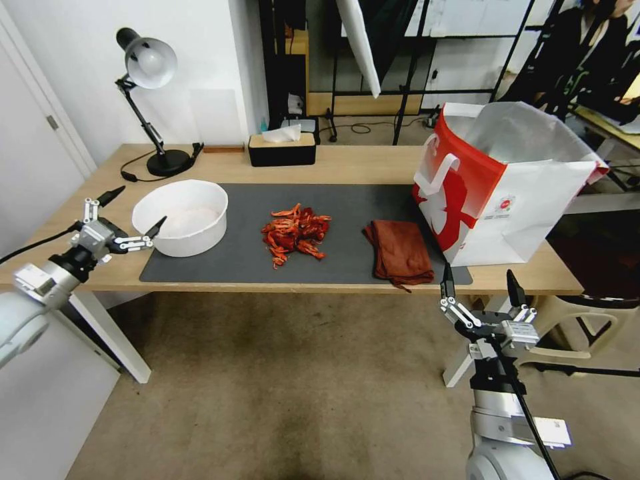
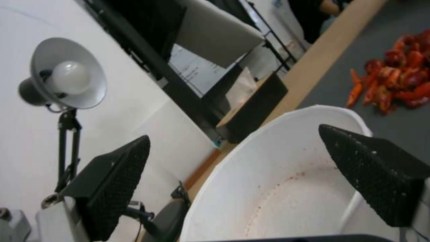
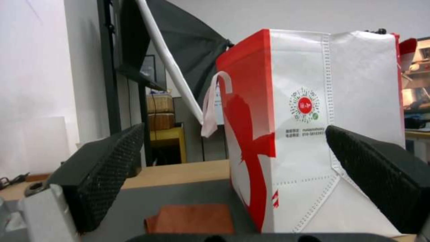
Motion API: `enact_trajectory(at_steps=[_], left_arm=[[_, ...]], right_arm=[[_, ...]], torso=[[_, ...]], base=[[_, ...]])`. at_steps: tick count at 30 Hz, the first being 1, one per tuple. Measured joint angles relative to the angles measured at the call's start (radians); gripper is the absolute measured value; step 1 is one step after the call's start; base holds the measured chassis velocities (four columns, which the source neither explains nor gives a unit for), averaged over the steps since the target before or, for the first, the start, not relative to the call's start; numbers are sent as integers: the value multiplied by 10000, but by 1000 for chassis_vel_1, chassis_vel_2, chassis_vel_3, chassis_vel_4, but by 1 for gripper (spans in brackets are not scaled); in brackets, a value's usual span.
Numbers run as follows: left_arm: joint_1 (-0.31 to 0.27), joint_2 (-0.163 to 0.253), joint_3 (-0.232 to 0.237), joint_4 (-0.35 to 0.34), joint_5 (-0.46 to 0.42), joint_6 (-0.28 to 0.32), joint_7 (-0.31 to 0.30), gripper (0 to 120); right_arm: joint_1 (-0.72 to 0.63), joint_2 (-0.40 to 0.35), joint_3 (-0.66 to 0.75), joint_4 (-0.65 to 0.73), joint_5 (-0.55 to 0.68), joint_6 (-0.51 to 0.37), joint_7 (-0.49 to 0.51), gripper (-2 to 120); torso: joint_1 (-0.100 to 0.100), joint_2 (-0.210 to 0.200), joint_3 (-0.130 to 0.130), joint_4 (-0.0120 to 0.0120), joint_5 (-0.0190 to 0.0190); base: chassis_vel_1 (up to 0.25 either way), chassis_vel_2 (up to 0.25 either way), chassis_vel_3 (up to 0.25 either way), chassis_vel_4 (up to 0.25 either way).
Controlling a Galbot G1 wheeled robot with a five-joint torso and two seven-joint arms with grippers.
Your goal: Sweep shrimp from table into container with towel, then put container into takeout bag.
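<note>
A pile of red-orange shrimp [image 1: 296, 235] [image 2: 396, 85] lies mid-mat on the table [image 1: 373, 165]. Left of it stands the empty white container [image 1: 181, 217] [image 2: 287, 178]. My left gripper [image 1: 133, 212] [image 2: 233, 154] hovers open just off the container's left rim, over the table's left end. The rust-red towel [image 1: 399, 251] [image 3: 192, 218] lies folded right of the shrimp. The red and white takeout bag [image 1: 507, 180] [image 3: 313, 134] stands open at the table's right end. My right gripper [image 1: 479, 283] [image 3: 233, 158] is open, above the table's front edge, in front of the towel and the bag.
A grey desk lamp [image 1: 148, 73] [image 2: 62, 80] stands at the back left. A black tissue box [image 1: 281, 148] [image 2: 253, 107] sits at the back middle. A dark grey mat [image 1: 347, 200] covers the table's centre. A white chair [image 1: 587, 327] stands right of the table.
</note>
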Motion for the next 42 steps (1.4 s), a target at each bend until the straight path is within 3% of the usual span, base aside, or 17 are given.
enact_trajectory(at_steps=[2,4,5,7,8,12,15,21,24,30,34,35,38,39,42], left_arm=[[-28,82,29,161,93,-149,244,95],[-264,276,194,502,439,-425,933,95],[-264,276,194,502,439,-425,933,95],[-677,423,336,880,896,-720,1826,95],[-677,423,336,880,896,-720,1826,95],[-1122,651,384,1264,1442,-1059,3097,96],[-1304,762,406,1371,1612,-1152,3595,97],[-1767,785,587,1545,2093,-1217,4091,98],[-2425,599,921,1681,3027,-1291,4420,99],[-3126,405,1281,1913,3658,-1407,4958,99],[-4459,236,2026,2359,4153,-1641,5933,99],[-4459,236,2026,2359,4153,-1641,5933,99],[-5364,169,2712,2696,4282,-1807,6491,99],[-5364,169,2712,2696,4282,-1807,6491,99],[-6169,98,3490,2959,4307,-1931,7006,99]], right_arm=[[34,-13,-12,-17,42,1,4,100],[103,-86,-18,-66,247,1,15,100],[103,-86,-18,-66,247,1,15,100],[180,-141,9,-70,461,-29,16,100],[180,-141,9,-70,461,-29,16,100],[349,-188,12,-81,673,-149,23,100],[391,-185,-6,-124,711,-171,28,100],[438,-147,-26,-164,741,-178,36,100],[452,-119,-23,-164,746,-211,50,100],[434,-99,14,-105,769,-236,60,100],[387,-41,34,-49,806,-252,72,100],[387,-41,34,-49,806,-252,72,100],[385,4,44,-17,824,-271,80,100],[385,4,44,-17,824,-271,80,100],[377,61,40,14,838,-285,89,100]], torso=[[0,0,1,-1,0],[0,0,0,-2,-1],[0,0,0,-2,-1],[0,0,0,-3,-1],[0,0,0,-3,-1],[0,-1,1,-1,-1],[0,0,1,-2,0],[0,0,1,-1,1],[0,0,1,-3,1],[1,-1,1,-1,0],[0,0,1,-2,2],[0,0,1,-2,2],[1,0,1,-3,2],[1,0,1,-3,2],[1,-1,1,0,2]], base=[[0,0,0,0],[0,0,0,0],[0,0,0,0],[0,0,0,0],[0,0,0,0],[0,0,0,0],[0,0,0,0],[0,0,0,0],[0,0,0,0],[0,0,0,0],[0,0,0,0],[0,0,0,0],[0,0,0,0],[0,0,0,0],[0,0,0,0]])
